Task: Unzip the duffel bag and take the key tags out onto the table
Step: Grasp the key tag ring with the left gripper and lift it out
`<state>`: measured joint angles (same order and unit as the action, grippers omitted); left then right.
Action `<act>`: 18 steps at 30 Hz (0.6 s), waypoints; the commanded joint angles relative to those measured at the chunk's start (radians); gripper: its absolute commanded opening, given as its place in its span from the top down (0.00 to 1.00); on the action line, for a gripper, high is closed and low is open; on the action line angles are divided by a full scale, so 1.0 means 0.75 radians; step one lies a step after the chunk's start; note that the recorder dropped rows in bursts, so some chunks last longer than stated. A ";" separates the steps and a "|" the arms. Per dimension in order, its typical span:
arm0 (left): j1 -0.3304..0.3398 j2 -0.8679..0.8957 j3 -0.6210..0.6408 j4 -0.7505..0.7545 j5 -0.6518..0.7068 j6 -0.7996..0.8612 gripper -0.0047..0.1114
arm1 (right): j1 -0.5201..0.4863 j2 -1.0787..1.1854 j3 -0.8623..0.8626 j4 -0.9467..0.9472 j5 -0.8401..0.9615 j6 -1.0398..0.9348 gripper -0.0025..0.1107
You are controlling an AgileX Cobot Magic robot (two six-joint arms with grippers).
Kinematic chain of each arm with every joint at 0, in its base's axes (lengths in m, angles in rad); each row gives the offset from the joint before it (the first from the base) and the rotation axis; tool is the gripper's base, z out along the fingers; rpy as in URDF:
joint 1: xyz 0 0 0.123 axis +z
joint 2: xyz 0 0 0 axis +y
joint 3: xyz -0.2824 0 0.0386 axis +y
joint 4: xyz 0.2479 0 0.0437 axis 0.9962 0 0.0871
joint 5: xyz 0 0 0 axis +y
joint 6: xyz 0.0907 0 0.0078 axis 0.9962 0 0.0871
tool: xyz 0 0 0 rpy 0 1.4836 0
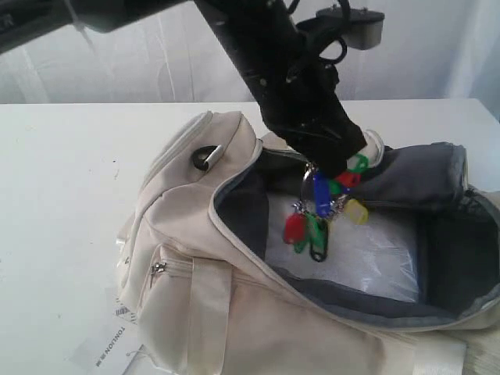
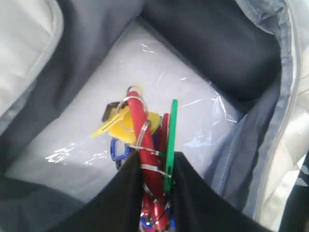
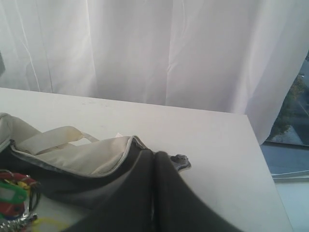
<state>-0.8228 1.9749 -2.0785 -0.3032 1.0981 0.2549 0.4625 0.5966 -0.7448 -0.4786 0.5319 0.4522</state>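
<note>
The cream duffel bag lies unzipped on the white table, its dark grey lining showing. My left gripper hangs over the opening, shut on the key tags. Red, green, blue, yellow and black tags dangle from it on rings, clear of the bag's floor. In the left wrist view the black fingers pinch the red and green tags. My right gripper is shut on the bag's rim by a grey zipper end; it is hidden in the exterior view.
A clear plastic sheet covers the bag's floor. A white paper label with printed text lies on the table by the bag's near left corner. White curtains hang behind the table, whose edge runs close to the right gripper.
</note>
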 commanded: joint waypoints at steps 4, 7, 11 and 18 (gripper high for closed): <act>0.004 -0.141 -0.008 0.163 0.035 -0.026 0.96 | -0.006 -0.009 -0.001 -0.011 0.002 0.006 0.98; 0.004 -0.192 -0.008 0.235 0.048 -0.052 0.96 | -0.006 -0.009 -0.001 -0.011 0.002 0.006 0.98; 0.004 -0.277 -0.008 0.369 0.099 -0.070 0.96 | -0.006 -0.009 -0.001 -0.011 0.002 0.006 0.98; 0.004 -0.404 -0.008 0.636 0.164 -0.132 0.96 | -0.006 -0.009 0.002 -0.011 0.001 0.006 0.98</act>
<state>-0.8228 1.7177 -2.0785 0.1130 1.1315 0.1803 0.4625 0.5966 -0.7448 -0.4786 0.5433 0.4522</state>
